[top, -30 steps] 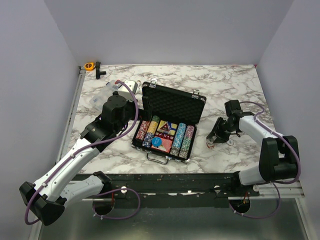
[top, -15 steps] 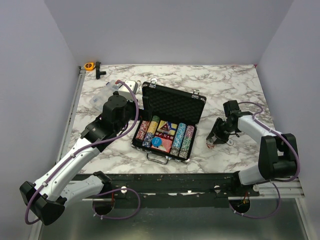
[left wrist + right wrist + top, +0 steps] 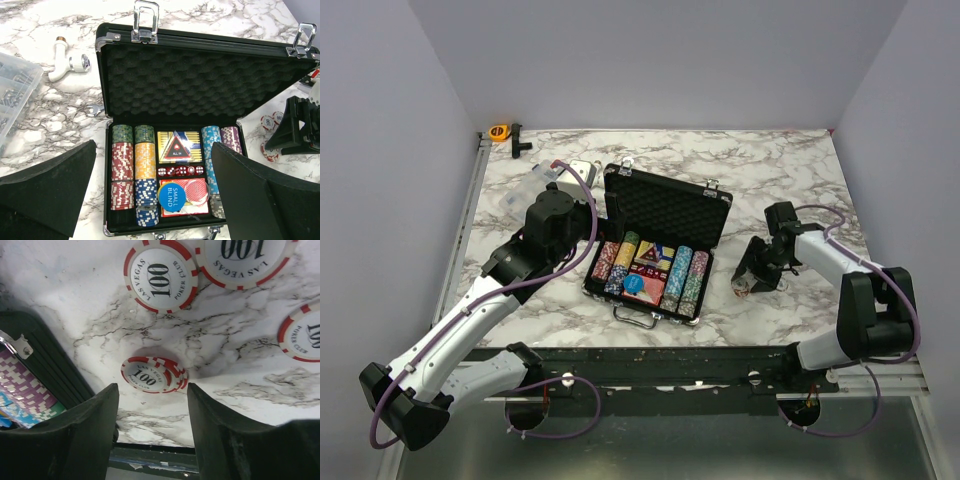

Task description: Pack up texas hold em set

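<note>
I find the black briefcase [image 3: 670, 210] open at mid-table, its foam-lined lid raised toward the far side. Rows of chips [image 3: 610, 262] fill both sides of the tray, with a red deck [image 3: 649, 290] and a blue disc [image 3: 635, 294] between them. My left arm [image 3: 552, 215] stands just left of the case. My right gripper [image 3: 748, 280] sits low over the marble table [image 3: 770, 170], right of the case, apart from it. An orange tape measure [image 3: 499, 131] lies at the far left corner.

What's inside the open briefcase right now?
Foam-lined briefcase holds rows of poker chips, an ALL IN triangle, red dice and a blue SMALL BLIND disc on a red card deck. What lies beneath them is covered.
</note>
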`<action>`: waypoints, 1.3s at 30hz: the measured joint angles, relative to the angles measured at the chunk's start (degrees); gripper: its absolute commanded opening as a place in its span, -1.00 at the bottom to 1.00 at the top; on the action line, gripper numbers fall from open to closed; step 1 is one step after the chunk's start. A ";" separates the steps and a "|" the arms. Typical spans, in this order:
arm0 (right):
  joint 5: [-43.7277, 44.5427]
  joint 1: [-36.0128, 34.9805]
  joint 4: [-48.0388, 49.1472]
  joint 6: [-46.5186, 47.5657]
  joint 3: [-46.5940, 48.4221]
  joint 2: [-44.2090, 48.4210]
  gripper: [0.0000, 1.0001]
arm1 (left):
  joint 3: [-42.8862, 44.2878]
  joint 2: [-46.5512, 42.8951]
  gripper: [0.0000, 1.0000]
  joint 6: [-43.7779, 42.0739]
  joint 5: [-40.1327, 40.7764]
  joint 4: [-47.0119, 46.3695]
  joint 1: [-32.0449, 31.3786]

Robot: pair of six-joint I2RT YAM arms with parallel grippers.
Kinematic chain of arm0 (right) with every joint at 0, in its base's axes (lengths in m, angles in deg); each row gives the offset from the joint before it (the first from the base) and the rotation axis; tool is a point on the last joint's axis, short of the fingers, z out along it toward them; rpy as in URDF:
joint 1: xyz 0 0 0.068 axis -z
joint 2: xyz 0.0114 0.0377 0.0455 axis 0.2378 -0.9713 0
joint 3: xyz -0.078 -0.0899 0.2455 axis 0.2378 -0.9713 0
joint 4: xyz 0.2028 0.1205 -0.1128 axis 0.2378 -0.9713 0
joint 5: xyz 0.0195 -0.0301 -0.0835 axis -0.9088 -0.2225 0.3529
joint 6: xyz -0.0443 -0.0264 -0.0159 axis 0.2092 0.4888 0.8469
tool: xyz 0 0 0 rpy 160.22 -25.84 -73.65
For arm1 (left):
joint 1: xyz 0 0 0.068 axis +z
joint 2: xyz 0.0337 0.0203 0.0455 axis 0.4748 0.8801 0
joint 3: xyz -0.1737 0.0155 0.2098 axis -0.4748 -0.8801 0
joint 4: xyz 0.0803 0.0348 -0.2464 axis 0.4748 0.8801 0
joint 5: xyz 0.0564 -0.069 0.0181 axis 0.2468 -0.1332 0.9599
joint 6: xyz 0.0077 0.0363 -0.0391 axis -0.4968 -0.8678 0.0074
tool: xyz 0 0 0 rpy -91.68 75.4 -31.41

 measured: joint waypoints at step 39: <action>6.43 0.00 -6.49 -27.21 1.97 -3.45 0.79 | 0.00 -1.57 0.95 -0.02 -0.11 0.00 0.00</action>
